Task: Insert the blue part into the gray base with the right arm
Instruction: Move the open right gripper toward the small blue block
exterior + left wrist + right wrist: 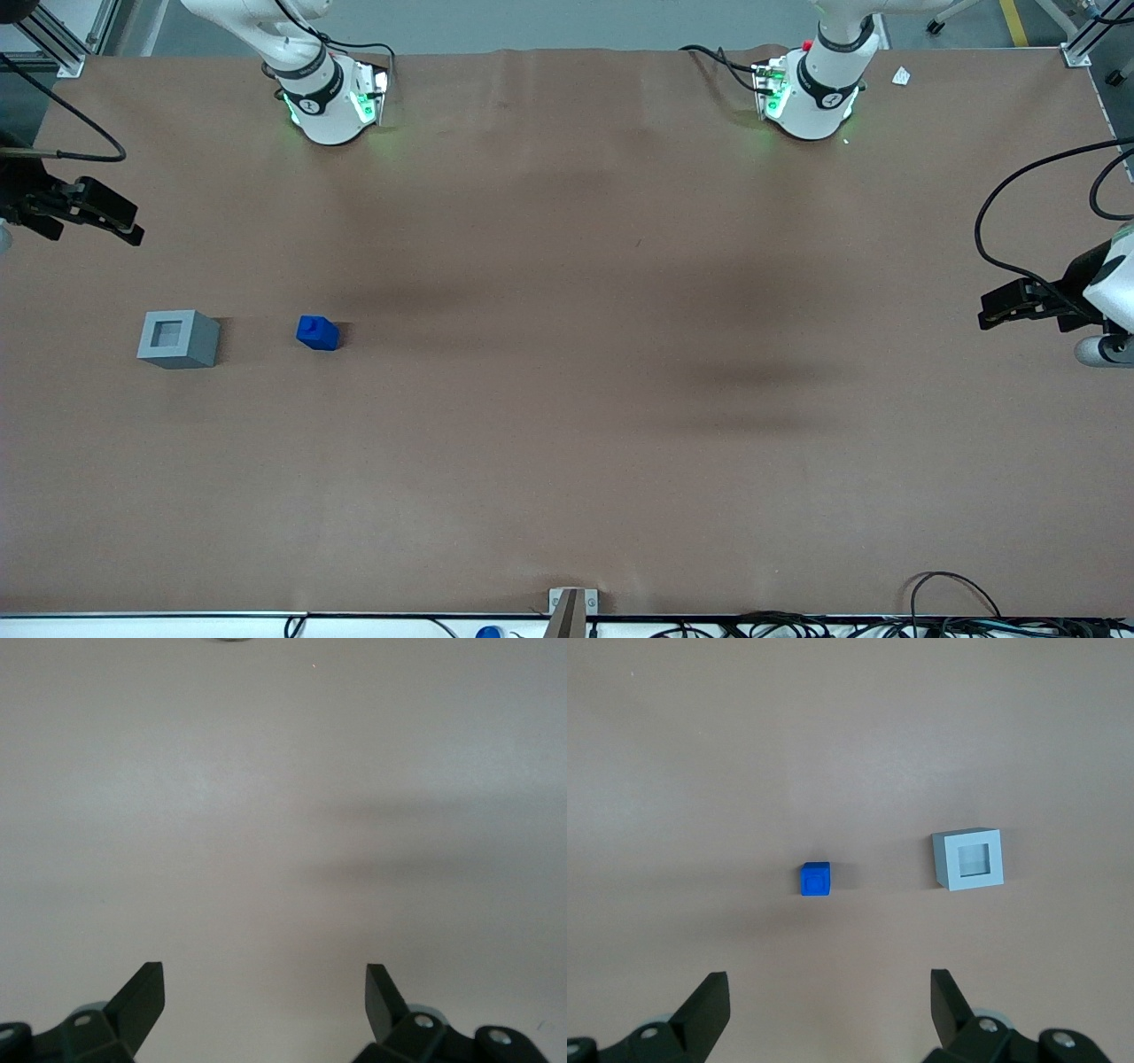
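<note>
The blue part (317, 333) sits on the brown tabletop (567, 425), toward the working arm's end. The gray base (178, 338) sits near it, even closer to that end of the tabletop. The two blocks do not touch; bare tabletop shows between them. They lie about the same way off from the front camera.

The gray base stands flat with its square hole facing up. Nothing is in the hole. The blue part rests with a small raised square on its top face.

The right arm's gripper (97, 211) hangs in the air at the edge of the tabletop, farther from the front camera than both blocks. It is well apart from them. In the right wrist view the gripper (830, 997) looks down on the blue part (816, 879) and the gray base (968, 860). Its jaws are spread wide, and they hold nothing.
</note>
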Action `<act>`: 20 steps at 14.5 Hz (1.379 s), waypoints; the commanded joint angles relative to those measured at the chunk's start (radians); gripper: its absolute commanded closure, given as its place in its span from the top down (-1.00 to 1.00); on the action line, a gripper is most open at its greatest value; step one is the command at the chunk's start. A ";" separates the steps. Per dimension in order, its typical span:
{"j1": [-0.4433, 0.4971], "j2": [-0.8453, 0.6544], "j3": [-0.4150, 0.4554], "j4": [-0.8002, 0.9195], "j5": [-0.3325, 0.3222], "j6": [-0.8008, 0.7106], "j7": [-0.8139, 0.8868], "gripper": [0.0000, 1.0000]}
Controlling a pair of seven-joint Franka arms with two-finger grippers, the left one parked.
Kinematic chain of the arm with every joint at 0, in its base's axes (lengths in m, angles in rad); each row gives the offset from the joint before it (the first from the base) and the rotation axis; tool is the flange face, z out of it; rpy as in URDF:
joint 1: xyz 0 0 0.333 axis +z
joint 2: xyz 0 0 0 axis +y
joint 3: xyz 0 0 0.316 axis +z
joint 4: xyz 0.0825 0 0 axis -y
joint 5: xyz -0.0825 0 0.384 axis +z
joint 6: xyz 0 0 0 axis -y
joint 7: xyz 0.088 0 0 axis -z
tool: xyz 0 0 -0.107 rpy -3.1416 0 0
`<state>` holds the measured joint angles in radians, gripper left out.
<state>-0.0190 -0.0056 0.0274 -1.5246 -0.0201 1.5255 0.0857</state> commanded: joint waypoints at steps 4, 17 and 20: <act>0.002 -0.002 -0.003 0.011 0.009 -0.016 -0.007 1.00; 0.011 0.073 -0.004 -0.003 0.017 -0.005 0.008 1.00; 0.013 0.113 -0.003 -0.017 0.019 0.045 0.011 1.00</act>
<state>-0.0092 0.0890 0.0245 -1.5309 -0.0137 1.5416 0.0868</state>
